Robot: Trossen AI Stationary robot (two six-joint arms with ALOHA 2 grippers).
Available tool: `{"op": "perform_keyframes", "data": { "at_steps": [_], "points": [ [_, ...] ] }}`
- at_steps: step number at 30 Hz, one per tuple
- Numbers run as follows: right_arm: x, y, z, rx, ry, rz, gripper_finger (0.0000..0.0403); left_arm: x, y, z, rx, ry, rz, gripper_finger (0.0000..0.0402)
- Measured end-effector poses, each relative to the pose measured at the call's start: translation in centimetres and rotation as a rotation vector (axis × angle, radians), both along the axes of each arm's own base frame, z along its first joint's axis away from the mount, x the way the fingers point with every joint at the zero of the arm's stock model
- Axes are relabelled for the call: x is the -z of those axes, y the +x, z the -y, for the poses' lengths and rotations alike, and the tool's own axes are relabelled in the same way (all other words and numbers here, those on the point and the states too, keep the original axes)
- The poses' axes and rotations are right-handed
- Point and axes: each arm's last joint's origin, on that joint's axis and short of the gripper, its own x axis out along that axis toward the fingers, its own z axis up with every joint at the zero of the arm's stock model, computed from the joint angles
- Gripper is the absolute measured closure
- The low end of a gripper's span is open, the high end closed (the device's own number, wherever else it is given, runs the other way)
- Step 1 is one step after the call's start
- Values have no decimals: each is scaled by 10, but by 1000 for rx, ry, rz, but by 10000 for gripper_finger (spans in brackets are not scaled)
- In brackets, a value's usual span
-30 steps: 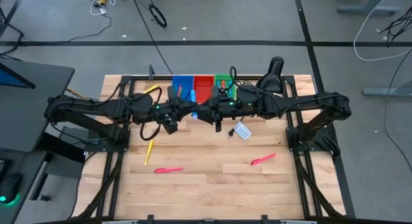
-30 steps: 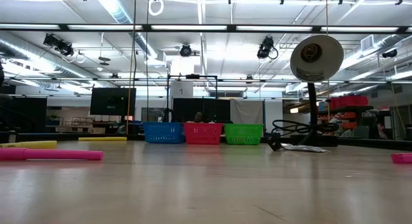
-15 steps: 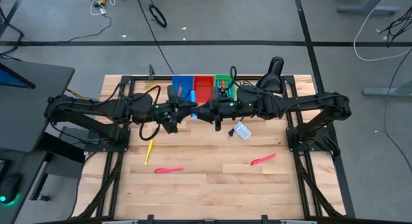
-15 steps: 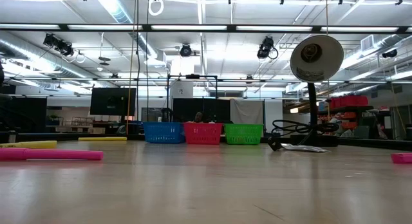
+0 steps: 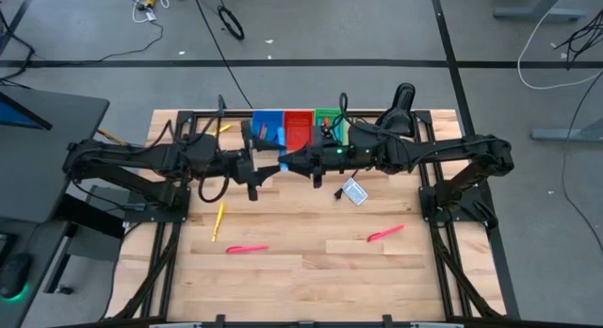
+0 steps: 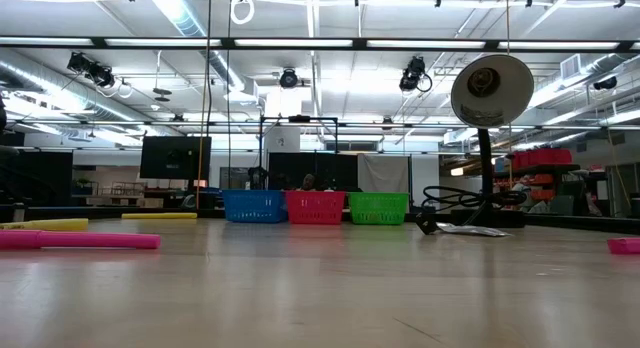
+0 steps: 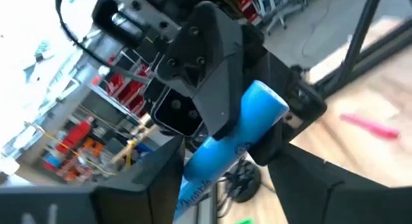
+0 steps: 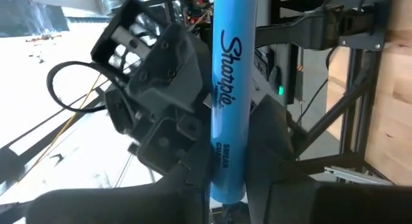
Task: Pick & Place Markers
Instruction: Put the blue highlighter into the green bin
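Above the middle of the tabletop (image 5: 311, 262), just in front of the bins along its far edge, the two dark arms meet tip to tip around a blue cylindrical marker (image 5: 282, 165) held in the air between them. The right gripper (image 5: 288, 165) pinches this blue marker: in the right wrist view the marker (image 8: 228, 95) stands lengthwise between that arm's own two fingers, its black lettering facing the camera. The left gripper (image 5: 267, 166) faces it at the marker's other end; in the left wrist view its fingers are spread on either side of the marker (image 7: 232, 143), though whether they touch it cannot be told.

Behind the grippers, a blue rectangular bin (image 5: 268, 120), a red rectangular bin (image 5: 299, 122) and a green rectangular bin (image 5: 330, 118) sit side by side at the far edge. A small white-and-blue card (image 5: 354, 191) lies right of centre. Loose markers lie on the wood: a yellow one (image 5: 220, 219) towards the left edge, a pink one (image 5: 247, 249) nearer the front edge, and another pink one (image 5: 385, 233) towards the right.
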Motion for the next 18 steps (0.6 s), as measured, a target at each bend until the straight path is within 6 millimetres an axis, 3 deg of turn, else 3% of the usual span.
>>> {"op": "perform_keyframes", "data": {
  "at_steps": [9, 18],
  "points": [
    [-4, -2, 10, 9, -96, 25, 350, -9, -13, -1, -18, -310, 101, 134],
    [-6, -10, 33, 107, -552, -5, 350, -22, -29, -2, 6, -705, 225, 127]
  ]
}}
